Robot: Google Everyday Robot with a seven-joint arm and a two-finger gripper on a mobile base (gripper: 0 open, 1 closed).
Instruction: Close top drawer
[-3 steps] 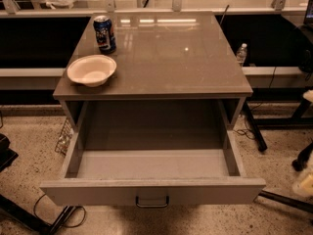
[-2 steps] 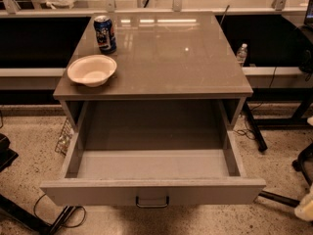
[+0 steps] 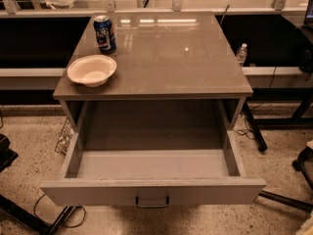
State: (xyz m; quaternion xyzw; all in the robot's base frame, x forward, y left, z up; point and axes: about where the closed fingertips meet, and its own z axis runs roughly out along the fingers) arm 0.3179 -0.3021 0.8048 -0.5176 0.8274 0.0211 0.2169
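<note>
Looks like a lab or workshop: speckled terrazzo floor (image 3: pixel 29 146), loose black cables (image 3: pixel 36 205) near left, black metal stand legs (image 3: pixel 255 131) right.

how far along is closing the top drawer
Nothing looks done yet: the top drawer stands pulled far out. Nothing is in hand either: the gripper is not in view, and nothing touches the handle. Left: the whole push, driving it in under the tabletop that holds the bowl and can.

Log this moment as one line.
top drawer: pulled open, empty | gripper: not in view | tabletop: bowl, can | closing: not done
</note>
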